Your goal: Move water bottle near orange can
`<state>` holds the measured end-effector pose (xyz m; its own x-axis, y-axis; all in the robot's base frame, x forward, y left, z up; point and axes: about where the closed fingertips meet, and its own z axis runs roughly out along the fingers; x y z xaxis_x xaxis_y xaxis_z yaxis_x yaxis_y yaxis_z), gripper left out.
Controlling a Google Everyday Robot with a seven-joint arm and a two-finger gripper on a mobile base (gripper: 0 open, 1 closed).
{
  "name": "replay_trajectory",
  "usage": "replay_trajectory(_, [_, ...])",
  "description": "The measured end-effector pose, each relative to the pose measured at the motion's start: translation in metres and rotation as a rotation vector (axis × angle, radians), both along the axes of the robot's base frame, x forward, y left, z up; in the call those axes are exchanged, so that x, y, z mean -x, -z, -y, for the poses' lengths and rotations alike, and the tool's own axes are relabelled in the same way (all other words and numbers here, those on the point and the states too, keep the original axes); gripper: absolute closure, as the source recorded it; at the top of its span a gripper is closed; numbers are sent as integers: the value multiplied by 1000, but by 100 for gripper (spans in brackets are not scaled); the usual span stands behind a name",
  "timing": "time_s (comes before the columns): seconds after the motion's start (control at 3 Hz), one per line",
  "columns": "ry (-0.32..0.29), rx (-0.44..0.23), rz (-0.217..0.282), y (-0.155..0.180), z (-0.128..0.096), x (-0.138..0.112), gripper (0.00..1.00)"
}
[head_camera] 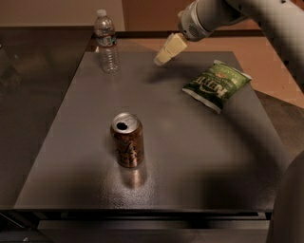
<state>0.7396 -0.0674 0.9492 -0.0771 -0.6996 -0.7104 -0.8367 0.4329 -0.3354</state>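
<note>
The water bottle (107, 41), clear and ribbed with a white cap and a dark label band, stands upright at the table's far left corner. The orange can (127, 140), brownish-orange with a silver top, stands upright in the near middle of the table. My gripper (164, 56) hangs above the far middle of the table, pointing down and left, to the right of the bottle and apart from it. It holds nothing.
A green chip bag (216, 84) lies on the far right of the grey table (199, 156). The white arm (237, 14) comes in from the upper right. Part of the robot body (289, 204) fills the lower right corner.
</note>
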Motion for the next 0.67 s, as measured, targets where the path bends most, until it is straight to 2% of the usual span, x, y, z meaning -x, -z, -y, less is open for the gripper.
replay_trajectory(0.33, [-19, -101, -37, 7, -29, -17, 0])
replay_trajectory(0.67, [-36, -174, -90, 15, -63, -25, 0])
